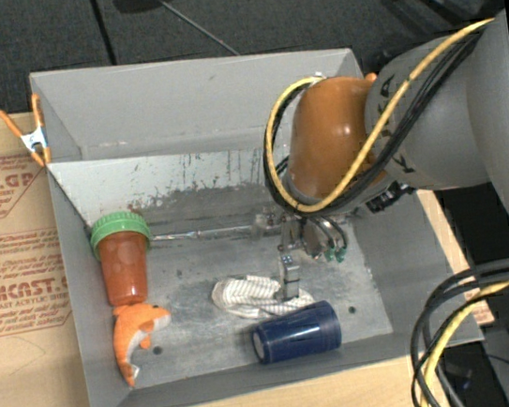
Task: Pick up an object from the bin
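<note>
Orange plastic, smooth and domed: the wrist cover (335, 138) loomed over the right half of the grey metal bin (183, 170). With the yellow and black cables (279, 161) looped round it, it hid the far part of the bin's right wall and most of the mechanism underneath.

Below that bulk hung the fingers (290, 273), a thin metal column seen almost end-on. From this angle I could not tell whether they were spread or closed.

Their tips stood at the right end of a crumpled white cloth (247, 293), a soft strip with a dark criss-cross print. It lay on the bin floor near the middle, towards the near wall. Whether the tips touched the cloth or stood just above it was hard to make out.

Just in front of the cloth lay a dark blue cylinder (296, 332), glossy and on its side, close to the near wall.

Well apart, along the left wall, lay a jar (123, 265) with orange-red contents and a green ribbed lid, the lid pointing to the far wall. Just below it lay a small orange and white toy (132, 335), its exact shape too small to read.

The bare metal floor was scuffed, with pale scratches along the far wall.
</note>
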You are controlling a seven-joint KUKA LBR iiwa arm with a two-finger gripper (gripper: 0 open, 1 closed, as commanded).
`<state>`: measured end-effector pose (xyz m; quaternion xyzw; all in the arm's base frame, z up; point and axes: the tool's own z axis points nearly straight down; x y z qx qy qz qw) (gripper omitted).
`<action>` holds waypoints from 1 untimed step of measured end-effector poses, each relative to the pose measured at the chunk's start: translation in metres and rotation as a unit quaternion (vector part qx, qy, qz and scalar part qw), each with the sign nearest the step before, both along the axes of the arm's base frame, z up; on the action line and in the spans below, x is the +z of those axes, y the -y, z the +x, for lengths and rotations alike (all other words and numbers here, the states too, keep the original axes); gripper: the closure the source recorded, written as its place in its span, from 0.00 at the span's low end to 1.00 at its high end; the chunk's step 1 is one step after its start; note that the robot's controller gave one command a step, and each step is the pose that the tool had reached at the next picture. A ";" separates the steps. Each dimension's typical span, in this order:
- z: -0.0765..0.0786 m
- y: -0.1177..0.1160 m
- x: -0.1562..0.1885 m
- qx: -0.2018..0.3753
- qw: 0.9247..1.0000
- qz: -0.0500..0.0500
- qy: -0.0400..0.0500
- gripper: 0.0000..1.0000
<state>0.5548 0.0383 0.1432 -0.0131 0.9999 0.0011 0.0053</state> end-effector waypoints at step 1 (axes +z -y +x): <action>-0.021 -0.014 -0.072 -0.056 0.998 0.000 -0.003 1.00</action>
